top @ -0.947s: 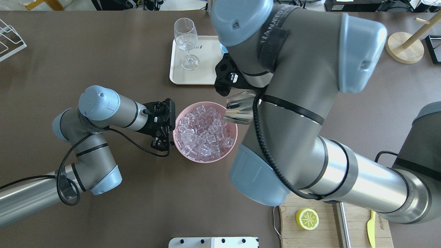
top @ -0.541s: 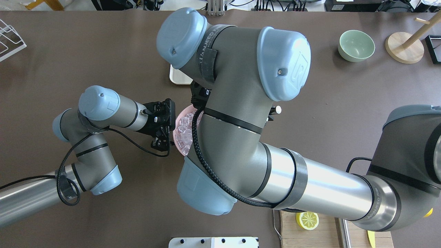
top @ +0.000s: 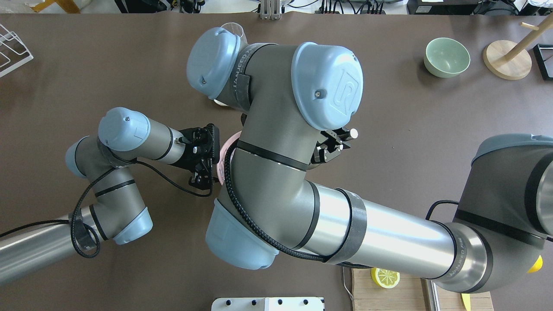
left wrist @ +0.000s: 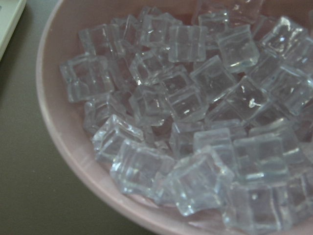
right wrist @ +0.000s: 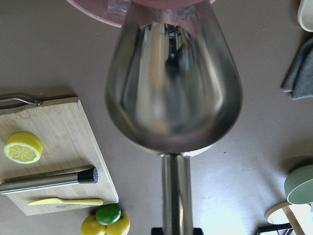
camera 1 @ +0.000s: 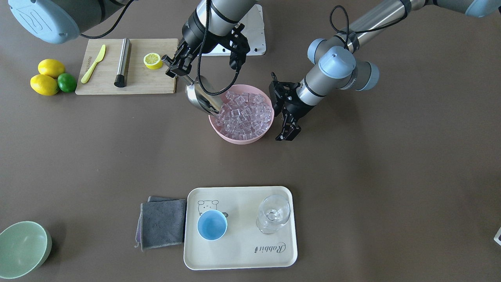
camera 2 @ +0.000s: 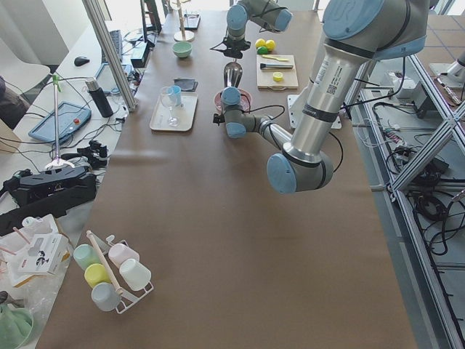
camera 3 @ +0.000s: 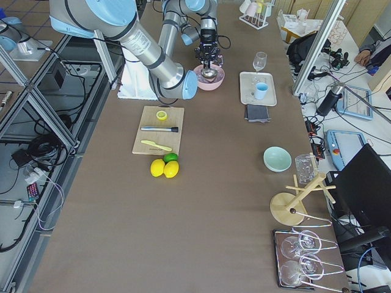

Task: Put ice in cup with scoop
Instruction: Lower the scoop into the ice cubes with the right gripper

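overhead: right arm (top: 276, 172) hides cup (camera 1: 211, 224), scoop (camera 1: 200, 98), most of bowl (camera 1: 238, 139) | right wrist: scoop handle cut off

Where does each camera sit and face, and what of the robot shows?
Front-facing: across the table, facing the robot; both arms, scoop at pink bowl.
Overhead: above the table, looking down; both arms, right over bowl.
Exterior left: table's end; left arm nearest.
Exterior right: other end; right arm nearest.
Left wrist: onto ice; no body.
Right wrist: along the scoop; little body.
Shared: both wrists see the bowl.
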Tool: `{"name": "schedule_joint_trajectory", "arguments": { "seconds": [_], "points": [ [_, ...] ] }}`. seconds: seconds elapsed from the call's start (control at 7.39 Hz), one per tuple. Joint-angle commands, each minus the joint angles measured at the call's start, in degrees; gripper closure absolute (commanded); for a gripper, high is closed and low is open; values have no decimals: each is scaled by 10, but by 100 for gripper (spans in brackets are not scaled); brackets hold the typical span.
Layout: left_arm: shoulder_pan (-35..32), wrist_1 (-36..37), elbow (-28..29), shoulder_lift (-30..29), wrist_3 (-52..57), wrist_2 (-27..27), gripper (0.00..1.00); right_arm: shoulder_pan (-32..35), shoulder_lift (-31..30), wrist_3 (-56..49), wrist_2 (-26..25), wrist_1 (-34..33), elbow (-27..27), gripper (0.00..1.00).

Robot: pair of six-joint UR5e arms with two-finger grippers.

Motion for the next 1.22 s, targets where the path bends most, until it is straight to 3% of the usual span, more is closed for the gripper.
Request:
{"name": "schedule_joint_trajectory", "arguments": {
  "seconds": [0.0,0.41,1.08],
  "points": [
    [0,-1,0,1,1,-1,1,-6,20,-2,-17,0,-46,100],
    [0,-1,0,1,0,-1,1,-21,37,-3,-29,25,-99,100],
    [0,-1,0,2,0,-1,1,-30,42,2,-34,62,-130,100]
  ]
}}
